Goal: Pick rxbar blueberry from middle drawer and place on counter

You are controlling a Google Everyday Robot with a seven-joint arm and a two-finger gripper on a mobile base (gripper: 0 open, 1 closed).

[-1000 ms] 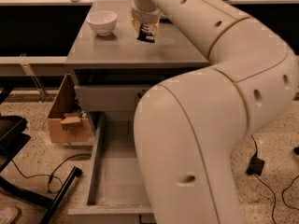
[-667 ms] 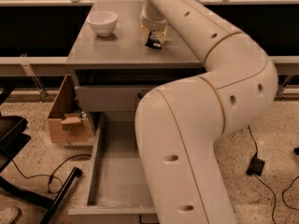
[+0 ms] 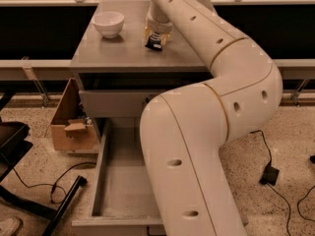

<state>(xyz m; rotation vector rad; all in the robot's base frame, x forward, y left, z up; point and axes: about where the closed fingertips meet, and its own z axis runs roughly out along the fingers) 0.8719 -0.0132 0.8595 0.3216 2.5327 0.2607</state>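
We find the gripper (image 3: 156,37) at upper centre, low over the counter (image 3: 108,55), opening around the tilted rxbar blueberry (image 3: 153,44). A white bowl (image 3: 108,23) stands to its left. The arm (image 3: 216,132) hides the right side of the open middle drawer (image 3: 120,181). A cardboard box (image 3: 69,127) sits at left.

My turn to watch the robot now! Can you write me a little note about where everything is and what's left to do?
Gripper: opening around the snack bar, low over the counter, to the right of the white bowl.
Snack bar: dark wrapper, tilted at the gripper's tip. I cannot tell if it touches the counter.
Drawer: pulled open down below; the arm hides part of it.
Done: the bar is out of the drawer.
Left: lift the arm away.
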